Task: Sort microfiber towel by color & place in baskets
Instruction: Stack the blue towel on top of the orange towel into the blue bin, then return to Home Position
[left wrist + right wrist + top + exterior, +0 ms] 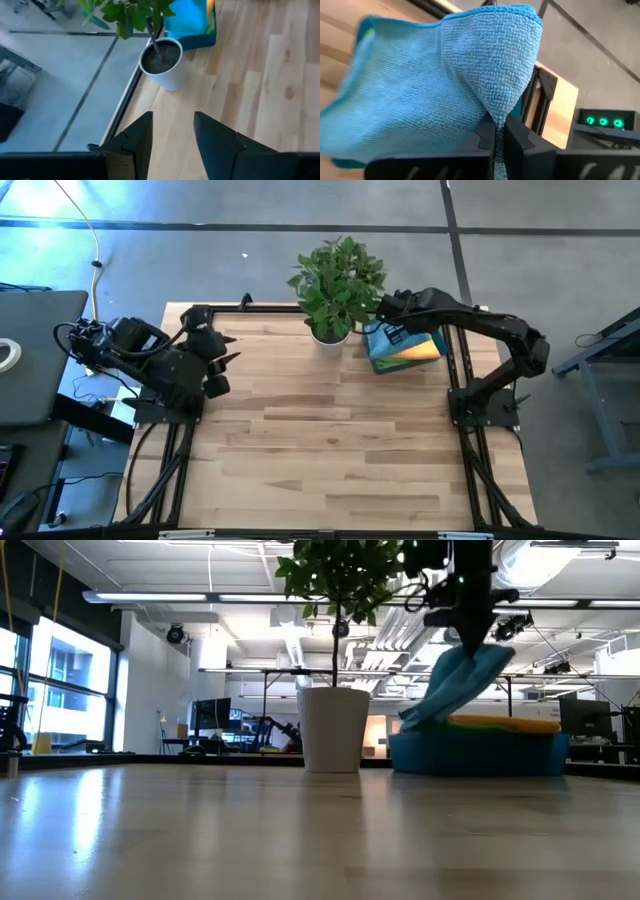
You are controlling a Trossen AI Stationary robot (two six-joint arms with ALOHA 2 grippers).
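Overhead, right gripper [495, 131] pinched on blue towel [445, 80], mostly hiding basket [480, 755]; left gripper [172, 132] parted, empty.

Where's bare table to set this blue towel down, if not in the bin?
The wood in front of the white plant pot and teal bin, between the two arm bases, is bare. The far right corner is crowded: bin, yellow towel, and the right gripper pinching the blue towel.

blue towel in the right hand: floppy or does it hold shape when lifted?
Likely floppy: the blue towel drapes in folds from the pinch of the right hand. Probably light, hanging from one corner. Its tail trails into the basket, so it may drag.
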